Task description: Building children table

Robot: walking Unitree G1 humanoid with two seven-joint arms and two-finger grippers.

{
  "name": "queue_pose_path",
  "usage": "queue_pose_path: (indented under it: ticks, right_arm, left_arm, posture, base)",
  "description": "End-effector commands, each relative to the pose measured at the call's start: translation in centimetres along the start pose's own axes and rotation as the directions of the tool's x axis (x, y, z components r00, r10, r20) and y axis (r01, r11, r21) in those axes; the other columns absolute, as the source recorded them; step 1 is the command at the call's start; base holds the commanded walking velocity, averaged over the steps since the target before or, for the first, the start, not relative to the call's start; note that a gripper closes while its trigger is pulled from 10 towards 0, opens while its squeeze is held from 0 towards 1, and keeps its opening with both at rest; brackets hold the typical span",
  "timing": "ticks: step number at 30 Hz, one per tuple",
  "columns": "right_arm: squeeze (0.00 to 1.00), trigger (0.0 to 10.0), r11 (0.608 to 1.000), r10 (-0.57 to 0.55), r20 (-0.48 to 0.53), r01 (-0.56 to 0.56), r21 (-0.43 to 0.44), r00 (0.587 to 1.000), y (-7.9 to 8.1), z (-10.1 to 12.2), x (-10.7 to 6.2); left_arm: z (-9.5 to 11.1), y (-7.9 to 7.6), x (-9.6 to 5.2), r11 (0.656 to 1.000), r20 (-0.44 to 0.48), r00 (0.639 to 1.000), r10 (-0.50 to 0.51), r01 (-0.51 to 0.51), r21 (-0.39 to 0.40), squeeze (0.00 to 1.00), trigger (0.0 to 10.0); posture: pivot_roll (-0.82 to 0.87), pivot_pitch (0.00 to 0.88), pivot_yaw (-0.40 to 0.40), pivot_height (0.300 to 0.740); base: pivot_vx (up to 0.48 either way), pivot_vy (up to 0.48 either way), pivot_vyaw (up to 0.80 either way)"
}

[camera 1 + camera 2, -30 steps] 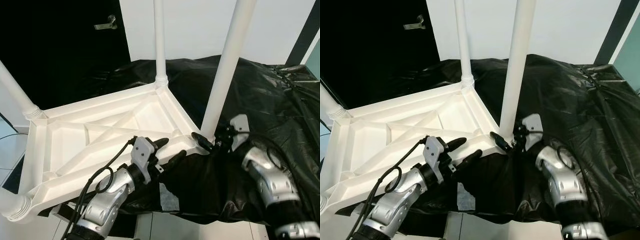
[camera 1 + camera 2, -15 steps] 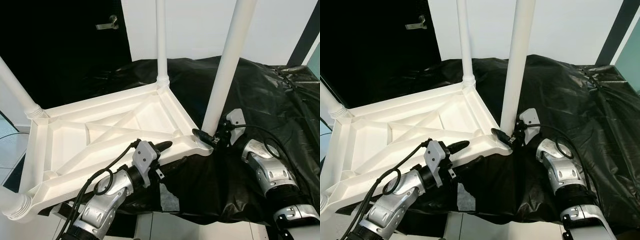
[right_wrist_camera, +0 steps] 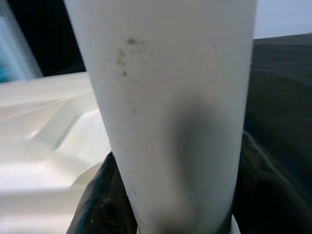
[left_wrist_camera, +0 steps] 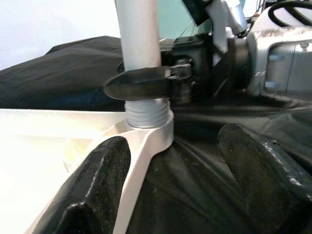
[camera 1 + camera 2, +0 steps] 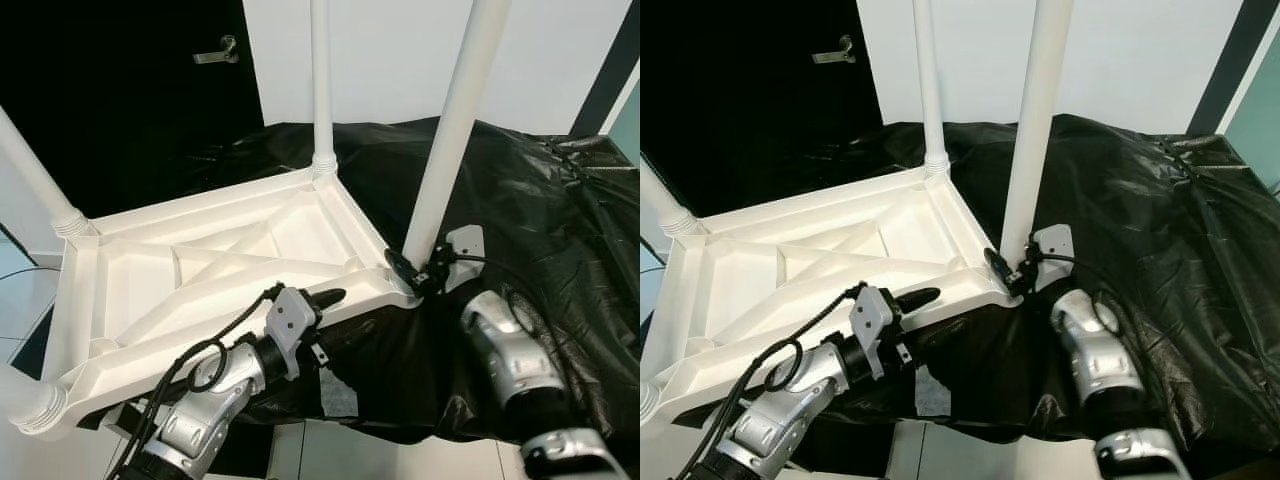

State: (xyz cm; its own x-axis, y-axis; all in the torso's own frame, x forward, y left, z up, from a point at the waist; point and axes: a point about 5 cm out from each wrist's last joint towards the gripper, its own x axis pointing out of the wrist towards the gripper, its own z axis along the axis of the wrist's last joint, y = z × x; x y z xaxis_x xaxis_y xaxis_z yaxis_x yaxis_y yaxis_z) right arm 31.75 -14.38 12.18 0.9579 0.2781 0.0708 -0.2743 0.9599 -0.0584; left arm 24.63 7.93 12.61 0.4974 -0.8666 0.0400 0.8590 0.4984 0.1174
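Note:
A white plastic children's table point(image 5: 200, 260) lies upside down on a black plastic sheet point(image 5: 540, 200), with its legs pointing up. My right gripper point(image 5: 418, 275) is at the base of the near right leg point(image 5: 450, 140), just above the threaded socket, and is shut on it. In the right wrist view that leg point(image 3: 170, 97) sits between the black fingers point(image 3: 97, 204). My left gripper point(image 5: 335, 312) is open at the table's front rim, one finger over the rim. In the left wrist view its fingers point(image 4: 97, 185) stand wide apart, facing the leg socket point(image 4: 148, 119).
The back leg point(image 5: 320, 80), the left leg point(image 5: 35, 180) and the near-left leg base point(image 5: 30, 405) also stand up from the table. Behind are a dark door with a handle point(image 5: 218, 52) and a white wall. A pale scrap point(image 5: 338, 395) hangs at the sheet's front edge.
My right gripper has shifted and turned a little at the base of the near right leg. The left gripper has shifted a little along the front rim.

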Motion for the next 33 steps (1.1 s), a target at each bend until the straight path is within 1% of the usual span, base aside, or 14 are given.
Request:
queue_pose_path:
  ticks: [1, 2, 4, 7, 11, 15, 16, 17, 18, 26, 27, 30, 32, 33]
  right_arm:
    - [0.00, 10.0, 0.992, -0.125, -0.089, 0.127, 0.009, 0.988, -0.7, -1.8, -0.9]
    - [0.00, 10.0, 0.992, -0.125, -0.089, 0.127, 0.009, 0.988, -0.7, -1.8, -0.9]
    - [0.00, 10.0, 0.978, -0.205, -0.097, 0.207, 0.005, 0.974, -0.1, -2.3, -1.4]
    - [0.00, 10.0, 0.962, -0.271, -0.092, 0.273, 0.014, 0.958, 0.6, -2.5, -1.6]
    - [0.00, 10.0, 0.954, -0.291, -0.071, 0.295, 0.047, 0.954, 1.5, -2.0, -1.7]
    - [0.00, 10.0, 0.952, -0.301, -0.067, 0.304, 0.037, 0.951, 1.4, -1.8, -1.7]
    - [0.93, 10.0, 0.951, -0.306, -0.061, 0.308, 0.029, 0.950, 1.1, -1.7, -1.7]
    - [0.93, 10.0, 0.951, -0.306, -0.061, 0.308, 0.029, 0.950, 1.1, -1.7, -1.7]
    - [1.00, 10.0, 0.955, -0.295, -0.053, 0.296, 0.025, 0.954, 0.9, -1.5, -1.7]
    - [1.00, 10.0, 0.976, -0.218, -0.004, 0.218, 0.011, 0.976, 0.0, -0.6, -2.1]
    - [0.00, 10.0, 0.986, -0.167, 0.007, 0.167, 0.015, 0.986, -0.2, -0.5, -2.3]
    - [0.00, 10.0, 0.999, -0.043, 0.022, 0.043, 0.018, 0.999, -0.5, -0.3, -2.9]
    - [0.00, 10.0, 1.000, -0.003, 0.020, 0.003, 0.004, 1.000, -0.8, -0.2, -3.0]
    - [0.00, 10.0, 0.998, 0.056, 0.018, -0.056, -0.023, 0.998, -1.4, 0.0, -3.0]
  left_arm:
    - [0.1, -1.2, -0.2, 0.973, 0.001, 0.973, -0.229, 0.229, 0.004, 0.00, 10.0]
    - [0.1, -1.2, -0.2, 0.973, 0.001, 0.973, -0.229, 0.229, 0.004, 0.00, 10.0]
    - [0.0, -1.1, -0.3, 0.974, -0.003, 0.974, -0.227, 0.227, 0.004, 0.00, 10.0]
    - [0.0, -1.0, -0.4, 0.974, -0.009, 0.974, -0.225, 0.225, 0.007, 0.00, 10.0]
    - [0.0, -0.8, -0.4, 0.975, -0.021, 0.975, -0.220, 0.220, 0.021, 0.00, 10.0]
    - [0.1, -0.7, -0.3, 0.975, -0.021, 0.976, -0.219, 0.219, 0.022, 0.00, 10.0]
    - [0.1, -0.6, -0.2, 0.975, -0.022, 0.976, -0.218, 0.219, 0.027, 0.00, 10.0]
    - [0.1, -0.6, -0.2, 0.975, -0.022, 0.976, -0.218, 0.219, 0.027, 0.00, 10.0]
    - [0.1, -0.5, -0.2, 0.976, -0.023, 0.976, -0.216, 0.217, 0.032, 0.00, 10.0]
    - [0.2, -0.4, -0.3, 0.977, -0.027, 0.977, -0.212, 0.213, 0.034, 0.00, 10.0]
    - [0.2, -0.4, -0.3, 0.977, -0.028, 0.977, -0.211, 0.212, 0.035, 0.00, 10.0]
    - [0.2, -0.3, -0.4, 0.977, -0.029, 0.977, -0.210, 0.211, 0.035, 0.00, 10.0]
    - [0.2, -0.3, -0.4, 0.977, -0.029, 0.977, -0.211, 0.212, 0.036, 0.00, 10.0]
    - [0.2, -0.3, -0.5, 0.976, -0.030, 0.976, -0.213, 0.214, 0.035, 0.00, 10.0]
  posture:
    - [0.03, 0.000, 0.025, 0.740]
    - [0.03, 0.000, 0.025, 0.740]
    - [0.03, 0.000, 0.026, 0.740]
    - [0.03, 0.000, 0.026, 0.740]
    - [0.03, 0.000, 0.029, 0.740]
    - [0.03, 0.000, 0.026, 0.740]
    - [0.03, 0.000, 0.024, 0.740]
    - [0.03, 0.000, 0.024, 0.740]
    - [0.03, 0.000, 0.024, 0.740]
    - [0.03, 0.000, 0.021, 0.740]
    - [0.03, 0.000, 0.020, 0.740]
    - [0.03, 0.000, 0.023, 0.740]
    - [0.03, 0.000, 0.025, 0.740]
    - [0.03, 0.000, 0.029, 0.740]
  base:
    - [0.000, 0.000, 0.00]
    - [0.000, 0.000, 0.00]
    - [0.000, 0.000, 0.00]
    - [0.000, 0.000, 0.00]
    - [0.000, 0.000, 0.00]
    - [0.000, 0.000, 0.00]
    - [0.000, 0.000, 0.00]
    - [0.000, 0.000, 0.00]
    - [0.000, 0.000, 0.00]
    - [0.000, 0.000, 0.00]
    - [0.000, 0.000, 0.00]
    - [0.000, 0.000, 0.00]
    - [0.000, 0.000, 0.00]
    - [0.000, 0.000, 0.00]
